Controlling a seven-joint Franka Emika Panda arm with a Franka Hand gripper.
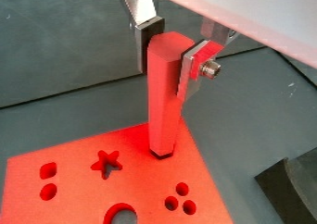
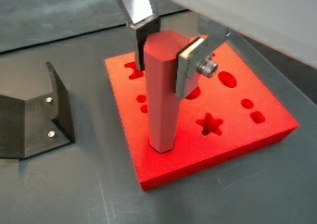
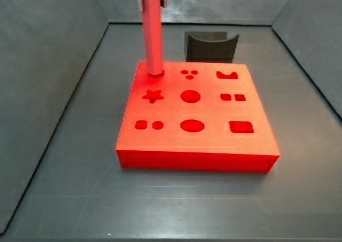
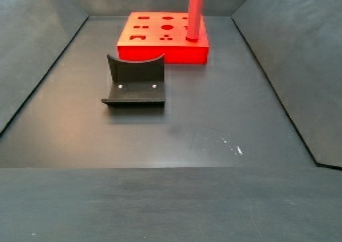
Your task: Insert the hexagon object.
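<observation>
My gripper (image 1: 170, 56) is shut on the hexagon object (image 1: 162, 103), a long red-pink peg held upright. Both wrist views show it with a silver finger (image 2: 190, 64) on each side of its top. The peg's lower end stands on the flat red board (image 1: 74, 186) at a hole near one corner, with a dark edge around its base. I cannot tell how deep it sits. In a side view the peg (image 3: 152, 31) rises from the board's (image 3: 201, 148) far left corner. It also shows in a side view (image 4: 195, 11) over the board (image 4: 167, 54). The gripper is cut off above both side views.
The board has several shaped holes, among them a star (image 2: 210, 126) and round ones. The dark fixture (image 4: 134, 81) stands on the grey floor beside the board and also shows in a wrist view (image 2: 31, 112) and a side view (image 3: 210, 44). Grey walls enclose the floor.
</observation>
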